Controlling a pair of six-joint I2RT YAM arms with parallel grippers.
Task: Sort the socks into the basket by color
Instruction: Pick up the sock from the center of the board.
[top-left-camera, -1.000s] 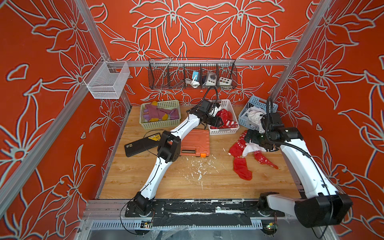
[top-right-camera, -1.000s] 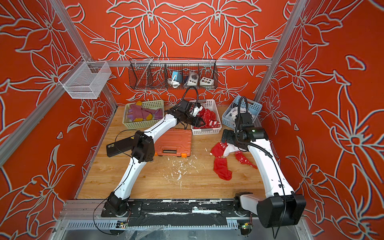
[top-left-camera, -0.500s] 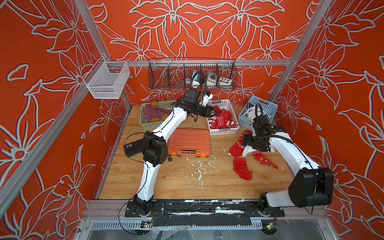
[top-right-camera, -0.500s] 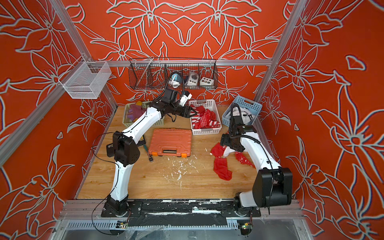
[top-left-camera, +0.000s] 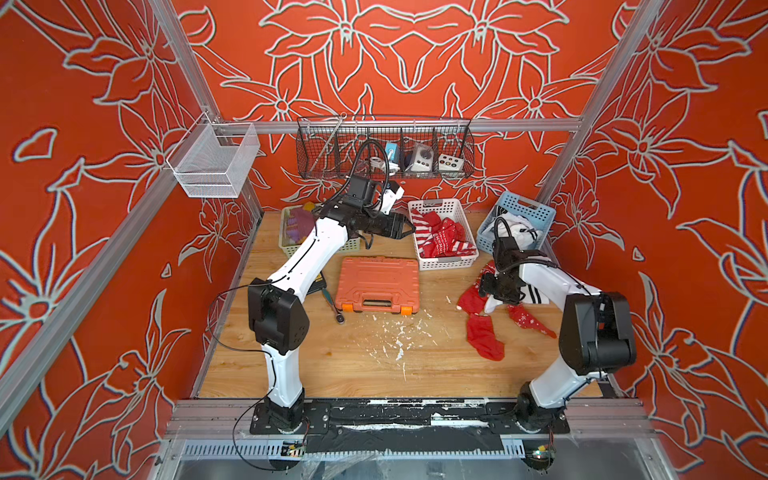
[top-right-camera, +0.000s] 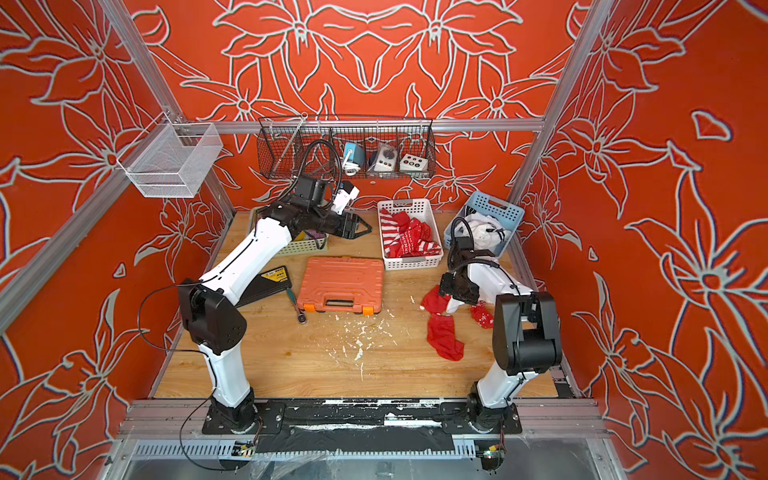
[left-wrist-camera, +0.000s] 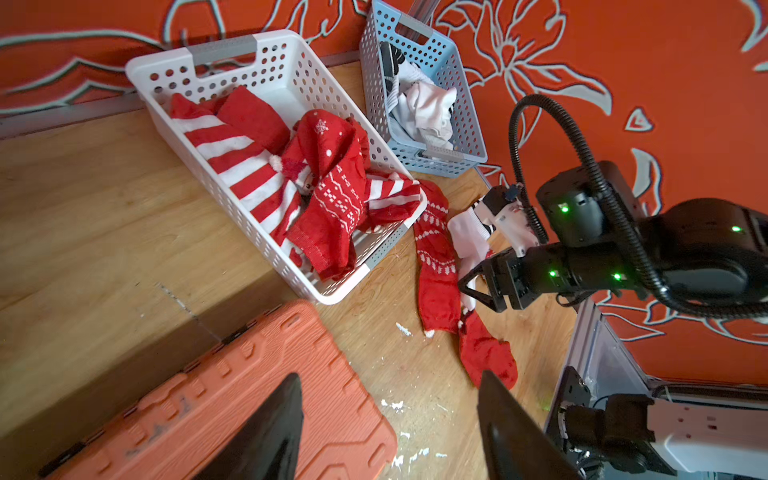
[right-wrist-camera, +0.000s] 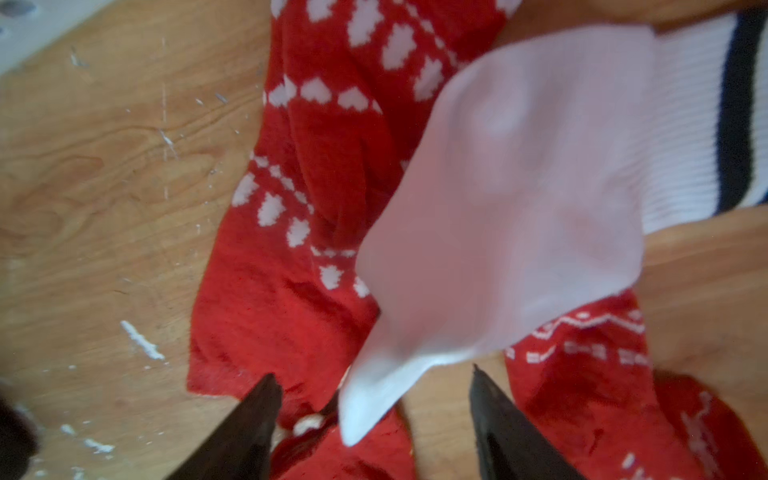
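White ribbed sock (right-wrist-camera: 519, 187), black-striped at the cuff, points its toe into the right gripper (right-wrist-camera: 372, 374), whose jaws stand parted. Left gripper (left-wrist-camera: 390, 375) gapes empty.

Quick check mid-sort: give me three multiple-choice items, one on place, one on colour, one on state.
1. The loose white sock lies: A) on the orange case B) on red socks by the right gripper C) in the green basket
2. Red socks fill which basket? A) white basket B) blue basket C) green basket
3. The left gripper is: A) shut on a sock B) out of view C) open, empty
B, red fabric shows beneath it; A, red stripes inside; C, jaws apart, nothing between.
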